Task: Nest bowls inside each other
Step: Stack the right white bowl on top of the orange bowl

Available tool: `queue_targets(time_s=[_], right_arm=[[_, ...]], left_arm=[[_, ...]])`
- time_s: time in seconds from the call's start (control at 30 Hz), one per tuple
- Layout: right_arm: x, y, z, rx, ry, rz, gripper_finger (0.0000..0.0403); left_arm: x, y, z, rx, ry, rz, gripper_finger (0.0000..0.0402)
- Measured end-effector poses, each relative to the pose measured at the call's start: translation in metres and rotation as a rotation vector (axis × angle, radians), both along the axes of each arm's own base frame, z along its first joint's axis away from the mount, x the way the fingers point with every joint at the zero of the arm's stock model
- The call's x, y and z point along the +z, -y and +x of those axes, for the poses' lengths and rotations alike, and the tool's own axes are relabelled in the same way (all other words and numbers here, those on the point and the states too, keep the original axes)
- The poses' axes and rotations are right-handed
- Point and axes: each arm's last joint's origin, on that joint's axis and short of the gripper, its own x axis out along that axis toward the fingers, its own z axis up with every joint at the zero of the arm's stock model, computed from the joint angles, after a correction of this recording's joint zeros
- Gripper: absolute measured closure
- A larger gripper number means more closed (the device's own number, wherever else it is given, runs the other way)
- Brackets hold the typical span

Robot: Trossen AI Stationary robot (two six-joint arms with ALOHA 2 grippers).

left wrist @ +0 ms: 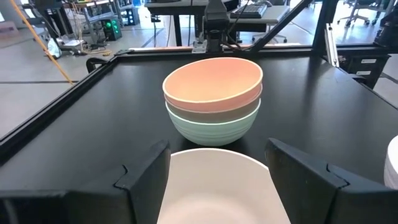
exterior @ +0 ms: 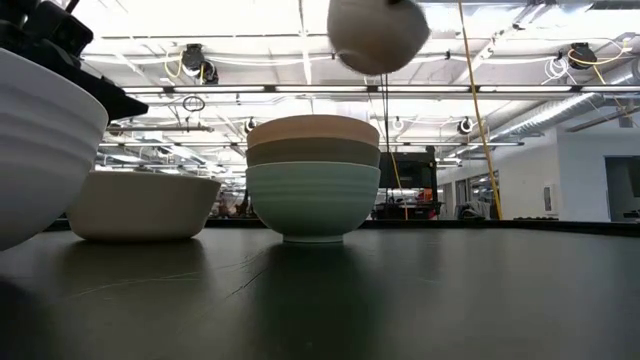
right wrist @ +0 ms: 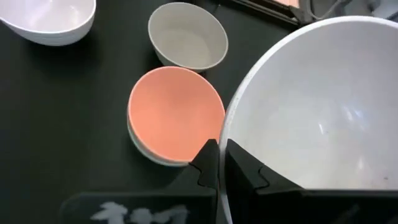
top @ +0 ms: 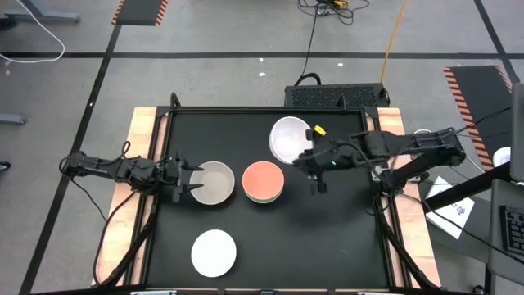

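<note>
A stack of three bowls [top: 263,182] stands mid-table: salmon-orange on top [left wrist: 211,84], olive-grey in the middle, mint green [exterior: 312,200] at the bottom. A beige-grey bowl [top: 214,183] rests on its base to the stack's left. My left gripper [top: 187,182] is open, with its fingers on either side of that bowl's left rim [left wrist: 217,158]; I see no touch. My right gripper [right wrist: 219,168] is shut on a white bowl [top: 288,138] held in the air right of and beyond the stack. A second white bowl [top: 214,251] sits near the table's near edge. My right gripper pinches the white bowl's rim [right wrist: 225,149] on the side facing the arm. One finger is inside the bowl and one outside. The fingers come from the table's right, slanting down. The bowl is lifted clear of the table, high in the low view [exterior: 378,35], with its opening facing up.
The black table top has a raised frame around it [top: 155,115]. Bare black surface lies right of the stack [top: 344,229] and along the far-left part [top: 213,135]. A dark box with cables [top: 336,94] sits beyond the far edge.
</note>
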Motion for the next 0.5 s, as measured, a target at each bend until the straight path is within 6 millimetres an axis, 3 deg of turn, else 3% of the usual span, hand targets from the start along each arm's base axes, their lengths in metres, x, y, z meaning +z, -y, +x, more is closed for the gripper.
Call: queue_targets(time_s=[0.23, 0.5], right_arm=[[-0.017, 0.031, 0.040, 0.165, 0.045, 0.115, 0.0400], [-0.047, 0.055, 0.059, 0.150, -0.081, 0.277, 0.0401]], left_arm=[[0.000, 0.000, 0.000, 0.007, -0.003, 0.010, 0.0135], [-0.002, 0.000, 0.000, 0.006, -0.020, 0.025, 0.0135]])
